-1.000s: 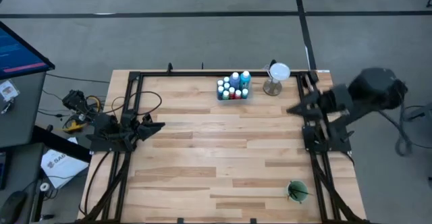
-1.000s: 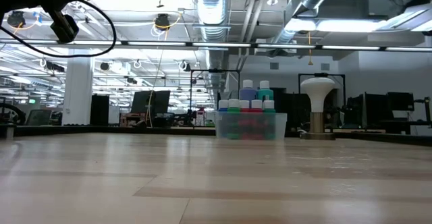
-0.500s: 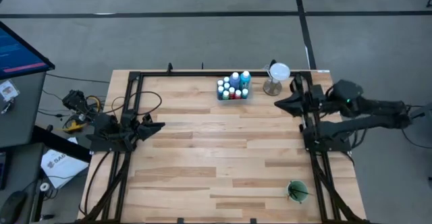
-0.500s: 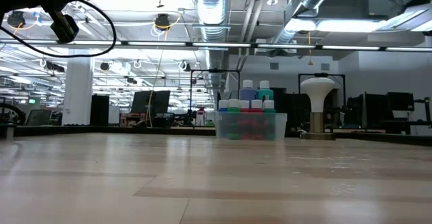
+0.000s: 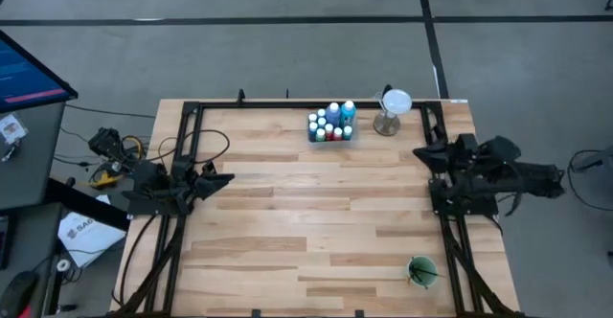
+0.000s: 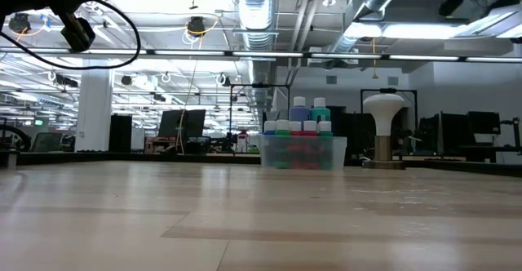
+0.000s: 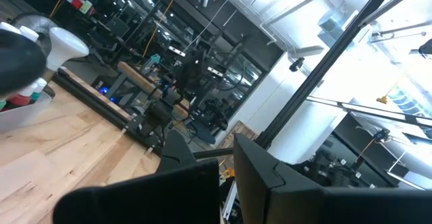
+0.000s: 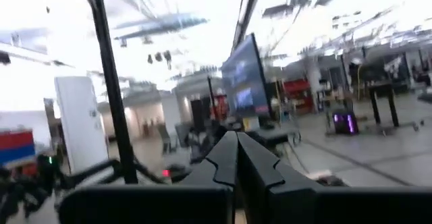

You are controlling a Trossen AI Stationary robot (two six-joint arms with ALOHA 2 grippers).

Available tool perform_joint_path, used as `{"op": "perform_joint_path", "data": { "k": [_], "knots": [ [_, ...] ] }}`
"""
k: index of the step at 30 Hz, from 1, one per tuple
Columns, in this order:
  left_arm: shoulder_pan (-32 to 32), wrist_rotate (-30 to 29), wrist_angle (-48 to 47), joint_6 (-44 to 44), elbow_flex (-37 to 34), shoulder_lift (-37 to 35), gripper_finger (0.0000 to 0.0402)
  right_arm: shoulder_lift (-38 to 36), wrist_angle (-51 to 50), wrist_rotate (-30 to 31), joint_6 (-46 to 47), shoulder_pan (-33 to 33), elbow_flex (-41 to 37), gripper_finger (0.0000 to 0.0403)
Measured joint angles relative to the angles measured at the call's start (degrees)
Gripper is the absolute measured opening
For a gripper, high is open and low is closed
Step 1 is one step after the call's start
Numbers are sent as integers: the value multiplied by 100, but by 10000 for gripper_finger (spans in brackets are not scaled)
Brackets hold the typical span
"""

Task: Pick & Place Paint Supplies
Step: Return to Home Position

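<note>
- I had the rt gripper (image 5: 419, 152) over the table's rt edge, arm folded in. Its wrist cam showed the fingers pressed together w/ nothing in them.
- The l. gripper (image 5: 228, 177) was parked at the l. edge, fingers drawn close, also empty.
- The paint bottles (image 5: 330, 124) stood packed in a clear bin (image 6: 302, 154) at the far side, just beside the white-topped stand (image 5: 393, 107).
- The paintbrushes (image 5: 429, 276) stood in the green cup (image 5: 412, 263) at the near rt corner.
- My guess on handling:
  - Bottles are light, rigid, slick plastic, so pinch the body below the cap.
  - Brushes are thin, stiff and apt to roll, so take them mid-handle.
- No brand or label txt I could read.
</note>
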Motion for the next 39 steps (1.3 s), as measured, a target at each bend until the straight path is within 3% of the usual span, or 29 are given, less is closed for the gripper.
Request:
{"op": "perform_joint_path", "data": {
  "k": [3,17,31,39],
  "knots": [
    [-2,2,0,0,0,-1,2,-761,-194,24,71,48,-204,0],
    [0,27,20,0,-2,43,2,-640,-1259,174,260,49,-444,0],
    [0,24,35,0,-2,82,2,-757,245,204,459,48,-1948,0],
    [0,24,38,0,-2,87,2,-755,124,469,885,46,-1946,0]
  ]
}}
